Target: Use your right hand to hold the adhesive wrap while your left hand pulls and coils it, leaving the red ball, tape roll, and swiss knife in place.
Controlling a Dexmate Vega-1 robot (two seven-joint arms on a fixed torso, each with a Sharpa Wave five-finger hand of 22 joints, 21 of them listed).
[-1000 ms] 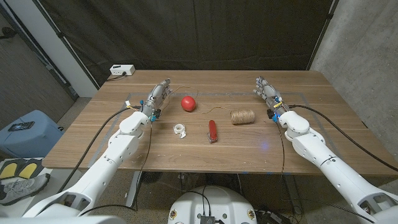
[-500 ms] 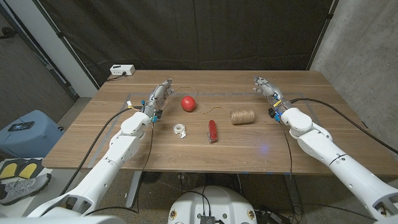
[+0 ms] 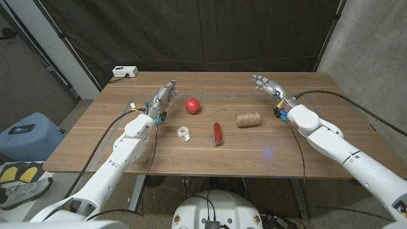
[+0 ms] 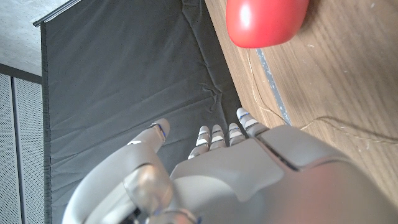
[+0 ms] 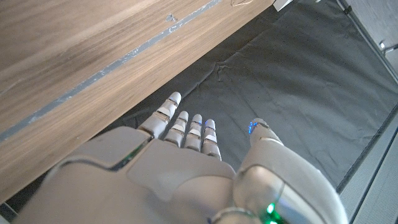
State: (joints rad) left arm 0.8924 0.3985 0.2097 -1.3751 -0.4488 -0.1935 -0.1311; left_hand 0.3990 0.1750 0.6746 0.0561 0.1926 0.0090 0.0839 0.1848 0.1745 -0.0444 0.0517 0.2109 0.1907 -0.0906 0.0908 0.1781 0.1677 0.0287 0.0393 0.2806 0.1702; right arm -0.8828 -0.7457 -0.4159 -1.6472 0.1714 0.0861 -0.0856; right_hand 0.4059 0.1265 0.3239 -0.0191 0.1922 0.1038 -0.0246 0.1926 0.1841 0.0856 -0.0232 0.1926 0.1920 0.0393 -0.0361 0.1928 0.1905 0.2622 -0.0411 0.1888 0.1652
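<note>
The job looks barely begun: neither hand has hold of anything, so this reads as the approach before the first grasp. The adhesive wrap (image 3: 248,119) (in these pictures it looks more like a spool of brown twine) lies on its side on the wooden table (image 3: 331,152), with a thin loose strand (image 3: 215,112) trailing from it toward the red ball (image 3: 193,105). The right hand (image 3: 267,85) hovers over the far part of the table, fingers apart and empty, near the spool but beyond it and a little to its right, not touching. The left hand (image 3: 163,98) is just beside the ball on its left, also spread and empty, well apart from the spool. Next, I judge, the right hand must come back and down to pin the spool, then the left reach past the ball for the strand's end without nudging the ball, the tape roll (image 3: 184,132) or the swiss knife (image 3: 217,134).
</note>
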